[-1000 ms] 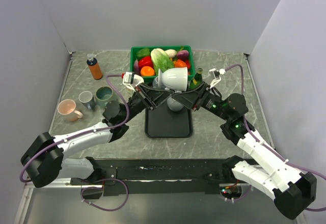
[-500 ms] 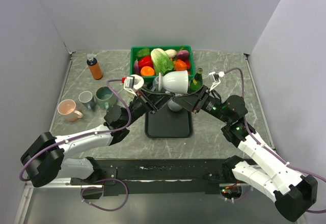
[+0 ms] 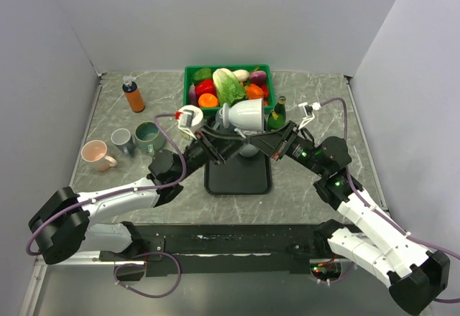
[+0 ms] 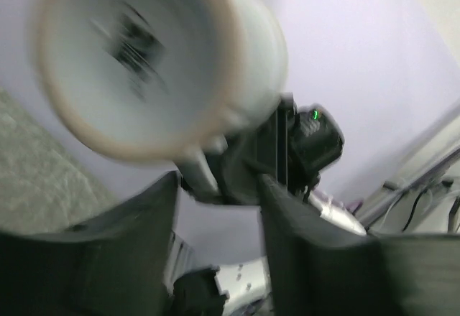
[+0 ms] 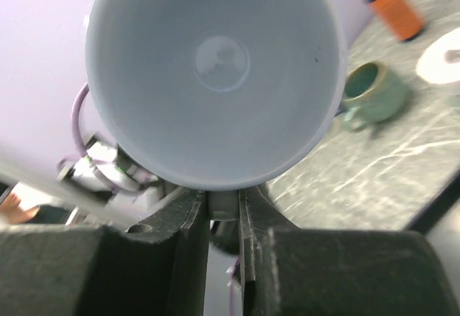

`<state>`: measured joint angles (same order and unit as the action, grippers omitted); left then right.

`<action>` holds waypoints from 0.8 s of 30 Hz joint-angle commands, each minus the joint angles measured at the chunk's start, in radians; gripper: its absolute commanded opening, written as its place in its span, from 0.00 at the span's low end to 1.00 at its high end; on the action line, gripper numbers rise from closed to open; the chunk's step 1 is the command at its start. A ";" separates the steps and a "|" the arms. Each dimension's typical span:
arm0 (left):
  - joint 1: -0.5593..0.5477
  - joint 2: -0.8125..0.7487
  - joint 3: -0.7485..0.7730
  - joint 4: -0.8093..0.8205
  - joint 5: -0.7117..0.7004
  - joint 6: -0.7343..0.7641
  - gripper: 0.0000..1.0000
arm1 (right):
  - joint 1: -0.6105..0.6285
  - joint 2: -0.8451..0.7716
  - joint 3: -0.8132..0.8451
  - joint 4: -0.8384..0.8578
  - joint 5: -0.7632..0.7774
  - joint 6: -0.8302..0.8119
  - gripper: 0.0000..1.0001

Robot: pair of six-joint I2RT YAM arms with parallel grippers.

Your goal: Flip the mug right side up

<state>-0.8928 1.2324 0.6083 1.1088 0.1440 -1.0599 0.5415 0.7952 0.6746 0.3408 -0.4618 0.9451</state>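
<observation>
Mug (image 3: 246, 113) center frame, tilted, above tray (image 3: 237, 181); right gripper (image 5: 224, 205) clamped on handle; left gripper (image 4: 217, 194) fingers apart beside it.

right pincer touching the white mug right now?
Touching. Right wrist view: the right pincer pinches a piece of the white mug just under its rim, likely the handle, with no gap visible.

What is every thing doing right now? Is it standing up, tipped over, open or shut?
White mug, lying sideways, up in the air.
Right hand, shut on the white mug.
Left hand, open, nothing between its fingers.
Pink mug, upright.
Grey mug, upright.
Green mug, upright.
Orange bottle, upright, capped.
Green crate, full of vegetables.
</observation>
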 commanded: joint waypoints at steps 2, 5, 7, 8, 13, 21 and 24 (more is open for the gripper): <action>-0.044 -0.039 0.016 -0.111 0.063 0.106 0.86 | -0.006 -0.040 0.045 -0.014 0.153 -0.063 0.00; -0.043 -0.073 0.005 -0.196 0.008 0.159 0.99 | -0.012 -0.042 0.121 -0.208 0.230 -0.169 0.00; -0.043 -0.114 -0.014 -0.254 -0.036 0.185 0.97 | -0.018 -0.050 0.144 -0.275 0.316 -0.237 0.00; -0.043 -0.131 -0.021 -0.317 -0.058 0.216 0.96 | -0.023 -0.051 0.154 -0.339 0.349 -0.267 0.00; -0.044 -0.258 -0.012 -0.617 -0.272 0.290 0.96 | -0.043 -0.018 0.242 -0.598 0.665 -0.448 0.00; -0.044 -0.314 0.094 -1.046 -0.546 0.354 0.96 | -0.124 0.087 0.275 -0.804 0.884 -0.543 0.00; -0.043 -0.295 0.123 -1.135 -0.580 0.350 0.96 | -0.196 0.145 0.260 -0.841 0.852 -0.525 0.00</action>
<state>-0.9363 0.9325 0.6643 0.1535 -0.3191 -0.7448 0.4217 0.8948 0.8967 -0.4717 0.3172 0.4473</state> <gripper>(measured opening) 0.966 0.236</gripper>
